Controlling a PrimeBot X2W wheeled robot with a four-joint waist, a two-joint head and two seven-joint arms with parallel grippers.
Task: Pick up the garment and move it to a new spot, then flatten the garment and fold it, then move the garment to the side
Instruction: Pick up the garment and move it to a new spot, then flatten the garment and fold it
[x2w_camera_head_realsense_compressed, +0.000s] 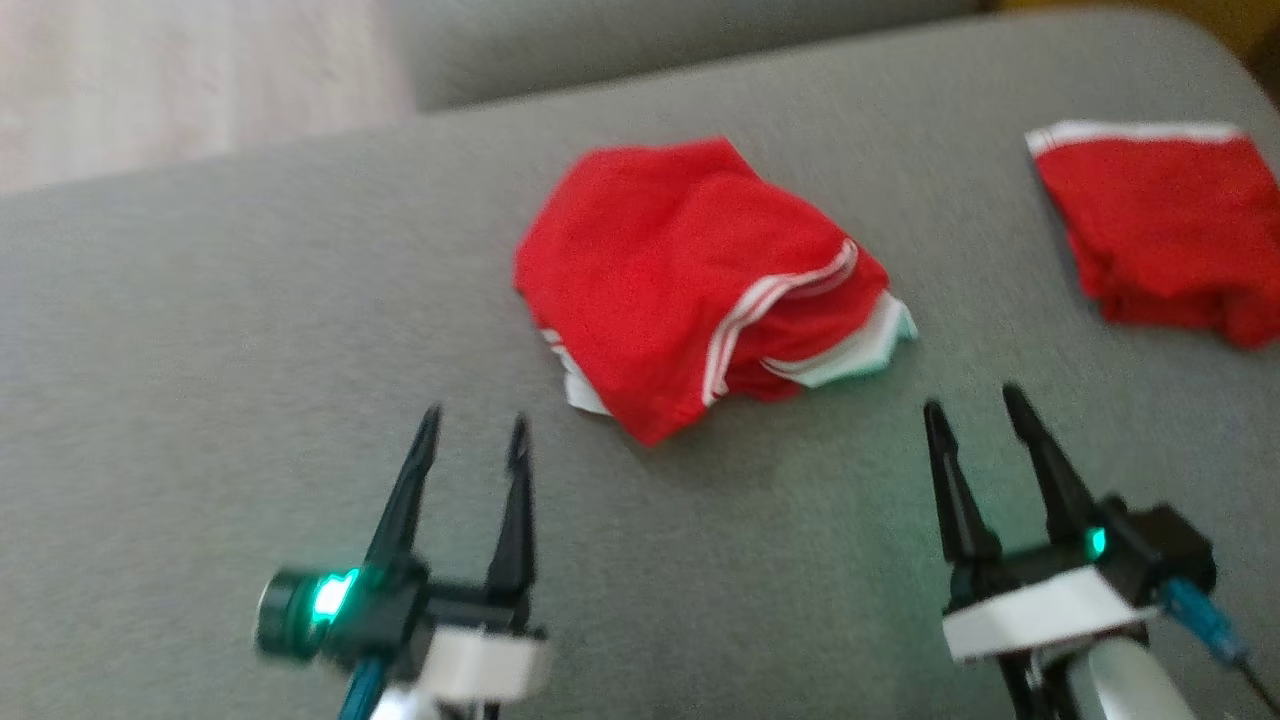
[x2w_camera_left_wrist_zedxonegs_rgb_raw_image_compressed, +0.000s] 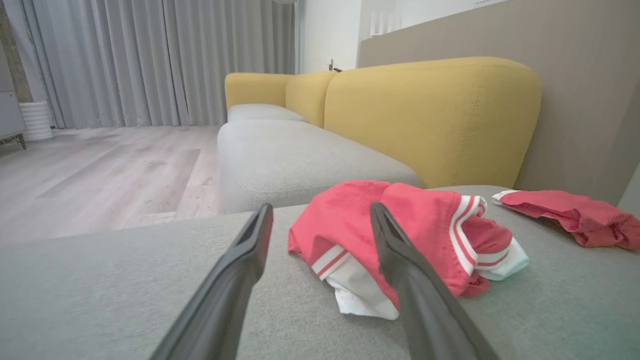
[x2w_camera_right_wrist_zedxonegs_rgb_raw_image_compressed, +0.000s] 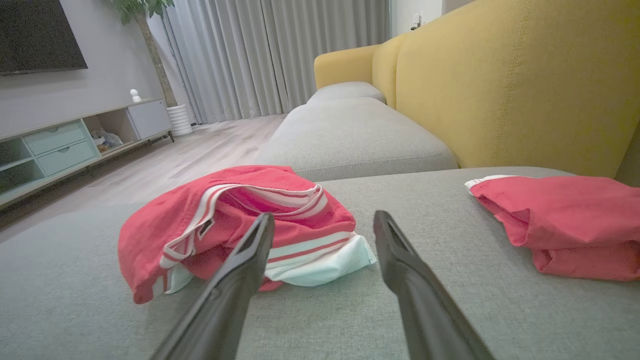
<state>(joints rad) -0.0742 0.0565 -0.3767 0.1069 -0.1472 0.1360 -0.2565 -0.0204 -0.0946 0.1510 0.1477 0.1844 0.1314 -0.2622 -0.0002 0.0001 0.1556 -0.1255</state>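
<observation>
Head view, a bit blurry: the shirt (x2w_camera_head_realsense_compressed: 690, 280) is seen bunched in a loose heap around the middle of the grey woven seat (x2w_camera_head_realsense_compressed: 200, 400). No writing can be made out on it. The left claw (x2w_camera_head_realsense_compressed: 476, 416) and right claw (x2w_camera_head_realsense_compressed: 972, 398) are held nearer the camera, both spread, with nothing pinched and the shirt not touched. Bare seat is left all round the heap, most of it on the left. A second red piece (x2w_camera_head_realsense_compressed: 1170, 240) with a white edge band is laid flat well apart, close to the right edge.

Left wrist view: the fingers are spread, and the shirt is partly hidden behind the right one. A white sleeve with red-and-white striped trim is pushed out on the near side. A padded yellow backrest (x2w_camera_left_wrist_zedxonegs_rgb_raw_image_compressed: 430, 115) is seen behind, with wood floor (x2w_camera_left_wrist_zedxonegs_rgb_raw_image_compressed: 100, 170) and pleated curtains (x2w_camera_left_wrist_zedxonegs_rgb_raw_image_compressed: 150, 60) off to the left.

Right wrist view: a small dark tag (x2w_camera_right_wrist_zedxonegs_rgb_raw_image_compressed: 205, 228) is tucked by the striped trim, too small to be read. The shirt is seen left of the spread fingers and the second red piece to the right, with open seat between them.
</observation>
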